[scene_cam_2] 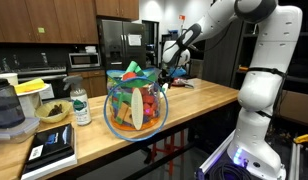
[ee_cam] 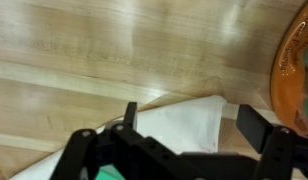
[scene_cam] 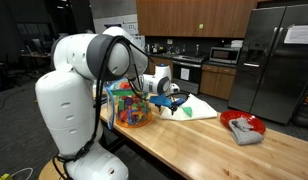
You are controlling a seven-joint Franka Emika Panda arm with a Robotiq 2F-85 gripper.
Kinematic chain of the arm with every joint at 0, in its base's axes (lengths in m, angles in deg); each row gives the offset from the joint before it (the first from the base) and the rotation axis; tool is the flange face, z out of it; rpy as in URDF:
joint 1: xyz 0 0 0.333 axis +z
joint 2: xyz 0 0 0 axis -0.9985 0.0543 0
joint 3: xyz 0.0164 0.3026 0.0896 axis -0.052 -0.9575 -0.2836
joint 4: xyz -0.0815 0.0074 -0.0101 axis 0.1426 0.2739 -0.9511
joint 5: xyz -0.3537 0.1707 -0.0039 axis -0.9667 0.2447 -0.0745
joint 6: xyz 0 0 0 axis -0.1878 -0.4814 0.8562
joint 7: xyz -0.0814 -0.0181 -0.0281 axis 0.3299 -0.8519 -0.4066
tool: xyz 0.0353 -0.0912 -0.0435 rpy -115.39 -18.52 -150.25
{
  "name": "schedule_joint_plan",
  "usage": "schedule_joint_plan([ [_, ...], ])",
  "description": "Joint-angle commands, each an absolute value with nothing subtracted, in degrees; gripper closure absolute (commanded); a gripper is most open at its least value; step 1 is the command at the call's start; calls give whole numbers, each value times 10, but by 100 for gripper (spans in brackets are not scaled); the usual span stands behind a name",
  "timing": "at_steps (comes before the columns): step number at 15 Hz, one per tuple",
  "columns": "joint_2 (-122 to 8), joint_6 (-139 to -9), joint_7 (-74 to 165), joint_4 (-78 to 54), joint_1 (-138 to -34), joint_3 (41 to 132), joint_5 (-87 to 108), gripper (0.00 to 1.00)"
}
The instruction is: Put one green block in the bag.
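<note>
Pinch the green block [ee_cam: 111, 175], only a green bit at the bottom edge of the wrist view by the white sheet [ee_cam: 184, 125], across its flat sides, likely light, hard and slippery, with the claw [ee_cam: 189, 112] wide open, holding nothing, near the bag [scene_cam: 131, 108].

In the wrist view, the gripper [ee_cam: 184, 135] runs off the lower edge, but its fingertips are in view, and a sliver of green at the bottom left stays too cropped to name. The bag [ee_cam: 299, 55] shows only as an orange, blurred arc at the right edge. The white sheet [ee_cam: 189, 125] is partly covered by the dark fingers. In an exterior view, the gripper [scene_cam: 172, 98] is too small to judge its jaws, and the robot's white body is just left of the bag. In an exterior view, the gripper [scene_cam_2: 166, 72] sits half behind the bag [scene_cam_2: 134, 100].
</note>
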State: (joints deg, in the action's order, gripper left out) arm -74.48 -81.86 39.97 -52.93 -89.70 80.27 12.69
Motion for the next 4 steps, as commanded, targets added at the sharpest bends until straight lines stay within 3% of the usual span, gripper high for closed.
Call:
schedule_joint_plan([
  [1,-742,-823,400,-527,-887,814,132,0],
  [4,-738,-825,400,-527,-887,814,133,0],
])
